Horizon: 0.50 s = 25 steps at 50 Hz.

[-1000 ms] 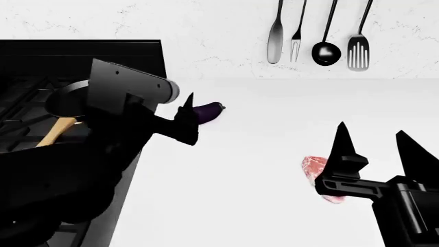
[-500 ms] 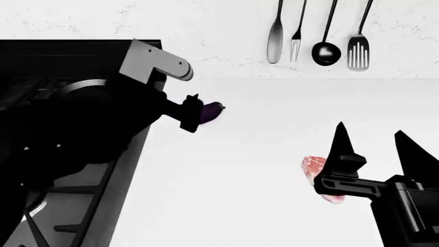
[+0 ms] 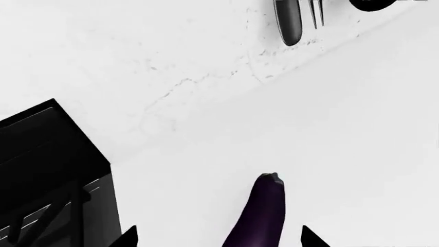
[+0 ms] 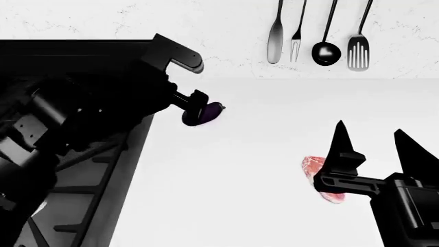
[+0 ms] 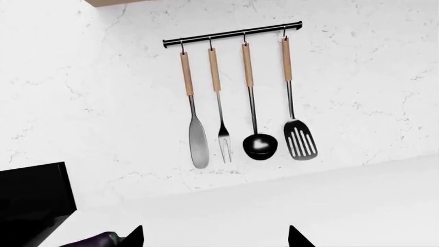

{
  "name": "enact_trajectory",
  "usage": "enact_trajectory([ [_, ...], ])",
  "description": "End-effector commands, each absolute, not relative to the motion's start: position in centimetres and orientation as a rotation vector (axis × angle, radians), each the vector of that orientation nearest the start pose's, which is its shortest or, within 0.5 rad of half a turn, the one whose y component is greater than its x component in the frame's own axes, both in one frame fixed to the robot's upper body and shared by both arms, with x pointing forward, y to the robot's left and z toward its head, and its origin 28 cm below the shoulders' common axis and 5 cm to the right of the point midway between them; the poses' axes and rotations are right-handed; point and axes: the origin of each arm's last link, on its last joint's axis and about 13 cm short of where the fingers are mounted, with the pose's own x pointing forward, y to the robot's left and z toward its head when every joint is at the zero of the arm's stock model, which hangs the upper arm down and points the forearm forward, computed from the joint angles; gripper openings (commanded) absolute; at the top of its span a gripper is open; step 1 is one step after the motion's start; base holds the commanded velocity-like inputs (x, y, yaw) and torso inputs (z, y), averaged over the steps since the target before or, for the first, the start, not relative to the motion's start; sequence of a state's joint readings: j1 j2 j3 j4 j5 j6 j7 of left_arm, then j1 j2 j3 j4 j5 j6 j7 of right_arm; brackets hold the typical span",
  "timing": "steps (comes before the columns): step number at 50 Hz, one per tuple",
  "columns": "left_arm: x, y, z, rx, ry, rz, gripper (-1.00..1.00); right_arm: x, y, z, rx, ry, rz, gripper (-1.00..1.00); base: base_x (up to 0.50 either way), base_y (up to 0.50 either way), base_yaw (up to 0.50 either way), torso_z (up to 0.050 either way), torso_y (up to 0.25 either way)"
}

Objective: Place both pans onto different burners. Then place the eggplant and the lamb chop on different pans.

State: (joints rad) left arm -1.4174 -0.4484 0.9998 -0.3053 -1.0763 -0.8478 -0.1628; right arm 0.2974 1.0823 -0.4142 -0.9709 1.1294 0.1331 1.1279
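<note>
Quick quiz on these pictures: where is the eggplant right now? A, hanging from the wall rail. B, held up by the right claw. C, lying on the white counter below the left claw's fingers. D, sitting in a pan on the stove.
C: the left wrist view shows the eggplant lying on the white counter below the left claw's two fingertips.

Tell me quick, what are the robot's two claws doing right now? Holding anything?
Left gripper: open, fingers above the eggplant, not closed on it.
Right gripper: open, holding nothing, beside the lamb chop.
</note>
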Motion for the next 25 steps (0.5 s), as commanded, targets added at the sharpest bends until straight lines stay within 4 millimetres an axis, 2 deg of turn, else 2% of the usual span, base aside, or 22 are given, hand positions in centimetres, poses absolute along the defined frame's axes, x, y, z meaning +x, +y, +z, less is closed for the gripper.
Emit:
enact_trajectory([
  [1,38.0,20.1,26.1,0.355,0.369,-0.443,1.0,14.5,-12.4,21.1,0.138,-0.178,-0.067,1.0,0.0,0.0,0.0,0.0,0.0],
  [11,39.8,19.7,25.5,0.339,0.402,-0.453,1.0,14.5,-12.6,21.0,0.141,-0.176,-0.073,1.0,0.0,0.0,0.0,0.0,0.0],
  [25,40.2,19.0,23.6,0.321,0.44,-0.548,1.0,14.7,-12.5,21.0,0.134,-0.169,-0.07,1.0,0.0,0.0,0.0,0.0,0.0],
])
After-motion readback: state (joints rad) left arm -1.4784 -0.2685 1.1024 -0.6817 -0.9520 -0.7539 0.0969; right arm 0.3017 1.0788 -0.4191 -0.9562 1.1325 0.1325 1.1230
